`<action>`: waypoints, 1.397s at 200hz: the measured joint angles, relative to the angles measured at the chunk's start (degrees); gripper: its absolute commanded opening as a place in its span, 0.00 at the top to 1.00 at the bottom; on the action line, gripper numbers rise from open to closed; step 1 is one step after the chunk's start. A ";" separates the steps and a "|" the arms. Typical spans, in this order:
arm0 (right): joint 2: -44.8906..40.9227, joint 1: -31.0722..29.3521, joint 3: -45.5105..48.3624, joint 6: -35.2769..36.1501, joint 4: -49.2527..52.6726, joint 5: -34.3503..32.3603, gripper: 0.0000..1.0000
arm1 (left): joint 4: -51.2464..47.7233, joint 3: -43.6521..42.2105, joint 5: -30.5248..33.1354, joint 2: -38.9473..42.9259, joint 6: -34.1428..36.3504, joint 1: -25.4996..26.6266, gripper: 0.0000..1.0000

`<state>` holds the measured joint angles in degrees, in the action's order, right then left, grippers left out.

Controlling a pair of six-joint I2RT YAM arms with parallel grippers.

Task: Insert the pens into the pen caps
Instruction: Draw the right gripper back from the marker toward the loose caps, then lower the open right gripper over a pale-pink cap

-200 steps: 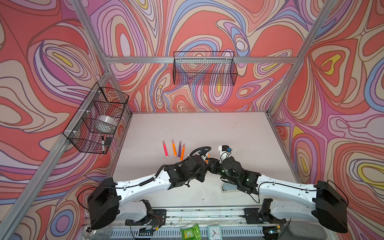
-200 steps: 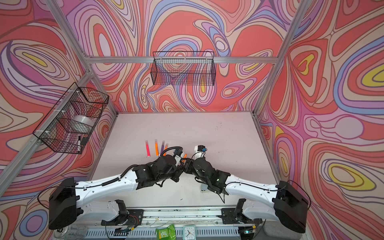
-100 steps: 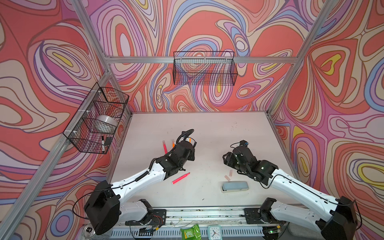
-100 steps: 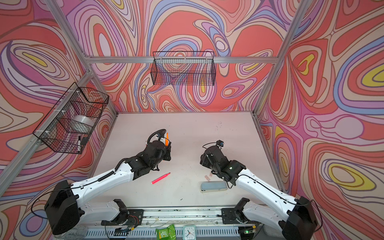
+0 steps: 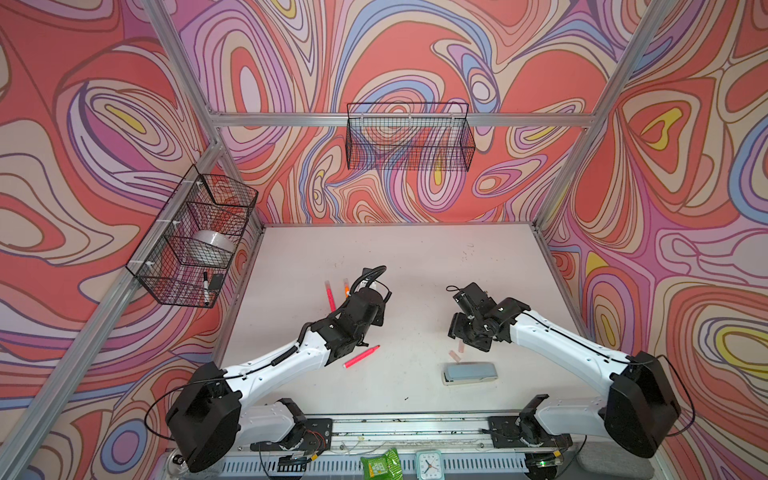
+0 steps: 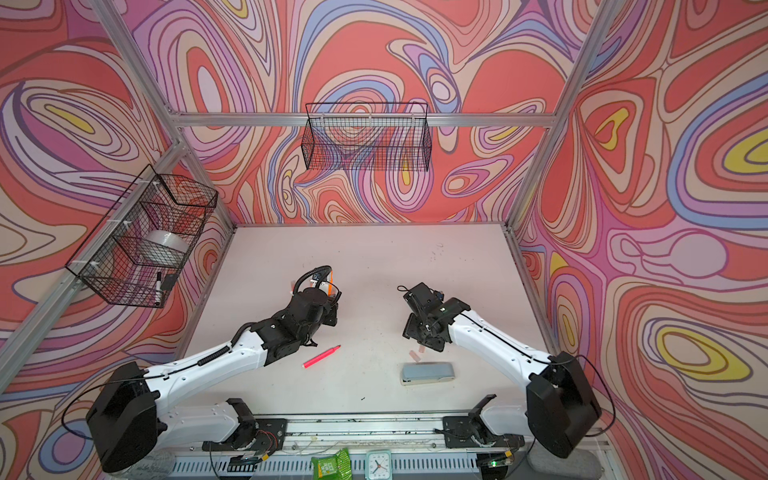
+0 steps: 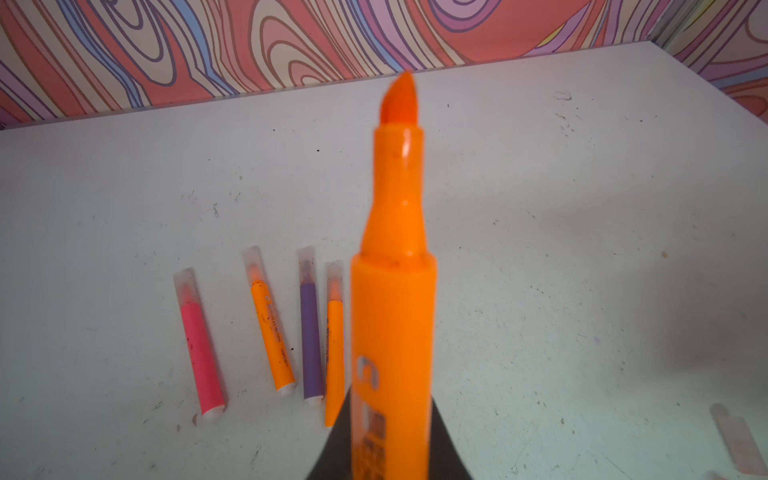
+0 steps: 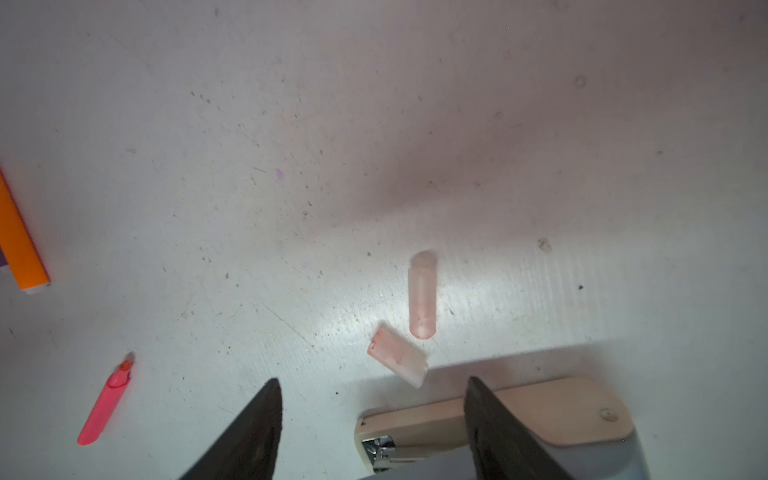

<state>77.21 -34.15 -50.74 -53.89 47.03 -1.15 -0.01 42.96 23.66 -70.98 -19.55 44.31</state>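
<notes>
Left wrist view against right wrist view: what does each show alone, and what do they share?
Only left wrist: an uncapped orange pen in the shut left pincer, and a capped pink pen. Only right wrist: the stapler, an uncapped pink pen, the open right pincer. Both: the white table and a loose pen cap.
</notes>
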 measured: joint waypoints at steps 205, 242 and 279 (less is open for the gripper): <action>15.63 -3.63 -2.60 -1.16 -8.72 11.52 0.26 | 0.79 -0.35 2.36 0.87 0.02 0.00 1.00; 16.90 -5.38 -6.43 -1.11 -8.33 11.30 0.25 | 0.76 -0.37 2.45 1.38 0.02 0.00 1.00; 16.26 -5.49 -9.31 -0.39 -1.79 5.68 0.23 | 0.74 -0.37 2.54 1.81 0.00 0.00 1.00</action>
<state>93.47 -39.64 -60.05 -54.28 45.23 4.54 0.73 42.59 26.20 -69.17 -19.55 44.31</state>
